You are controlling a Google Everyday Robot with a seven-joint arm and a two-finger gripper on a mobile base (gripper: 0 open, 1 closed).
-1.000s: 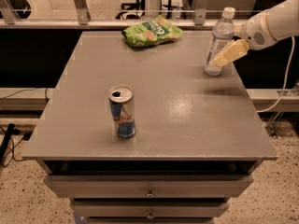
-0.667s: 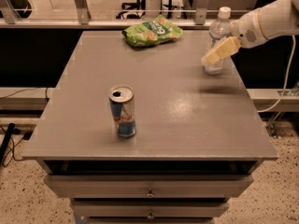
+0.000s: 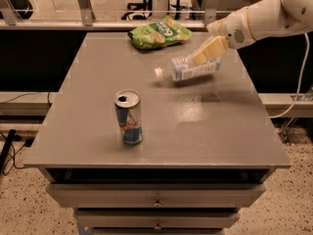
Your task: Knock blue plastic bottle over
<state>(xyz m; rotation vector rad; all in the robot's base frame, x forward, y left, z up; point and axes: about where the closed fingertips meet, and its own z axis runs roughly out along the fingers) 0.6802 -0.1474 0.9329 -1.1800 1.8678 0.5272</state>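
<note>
The blue plastic bottle (image 3: 188,69) lies nearly on its side on the grey table (image 3: 161,126) at the back right, its white cap pointing left, its shape motion-blurred. My gripper (image 3: 208,51) comes in from the right on a white arm and sits just above the bottle's bottom end, its cream fingers (image 3: 211,48) touching or almost touching it.
A blue-and-silver drink can (image 3: 129,117) stands upright at the front left of the table. A green snack bag (image 3: 159,33) lies at the back edge. Drawers sit below the tabletop. A cable hangs at the right.
The bottle stood upright at the back right a second ago; it has now tipped over to the left. My gripper has swept left with it.
</note>
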